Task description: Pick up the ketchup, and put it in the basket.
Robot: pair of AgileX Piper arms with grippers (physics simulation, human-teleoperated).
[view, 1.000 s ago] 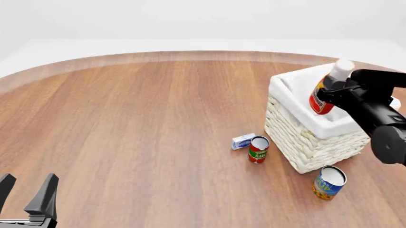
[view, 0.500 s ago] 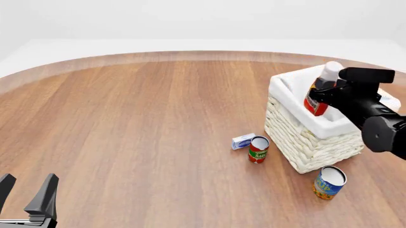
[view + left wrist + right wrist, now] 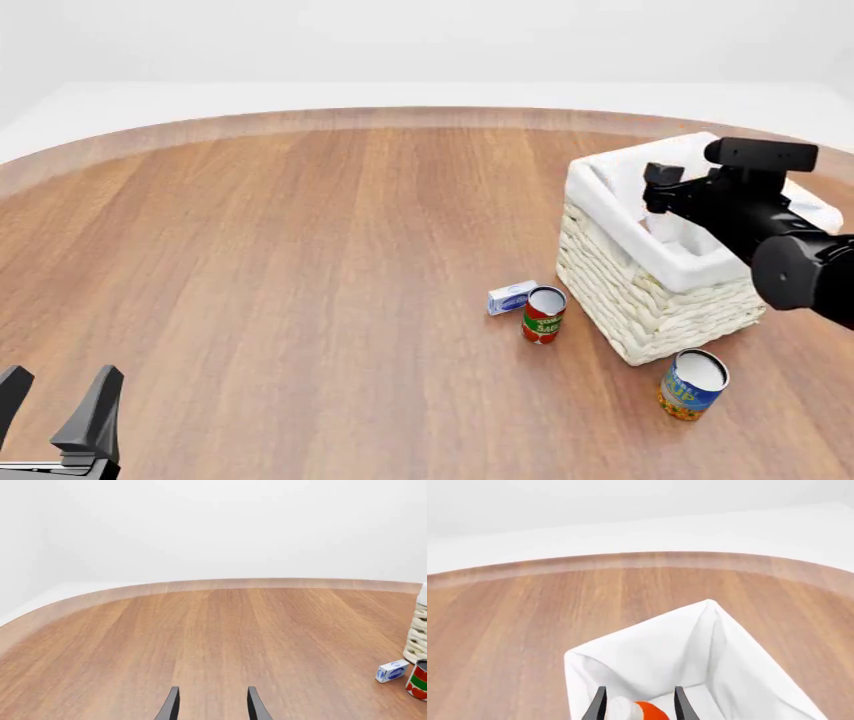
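Front view, nearest edge: the left gripper (image 3: 56,410) is seen low at the left corner, its two dark fingers standing apart over bare table (image 3: 294,280), nothing between them. In the left wrist view the same fingertips (image 3: 170,707) are shown spread, with only wood grain ahead.

Farther in, toward the right: a can with a yellow and blue label (image 3: 691,384) stands just in front of the basket (image 3: 641,300). To its left a red-and-green can (image 3: 542,314) stands upright, with white lettering on the red band that cannot be read with certainty. A small blue-and-white box (image 3: 511,297) lies touching or just beside that can; its print is too small to read.

Beyond these, the wicker basket with its white cloth lining is set on the table's right side. The right gripper (image 3: 667,205) is lowered into the basket's opening. In the front view the ketchup is mostly hidden behind the arm.

Right wrist view: the ketchup (image 3: 640,711) is seen lying between the two fingers, white cap and orange-red body, inside the lined basket. The fingers flank the bottle closely on both sides; whether they press on it cannot be told. No label writing is visible.
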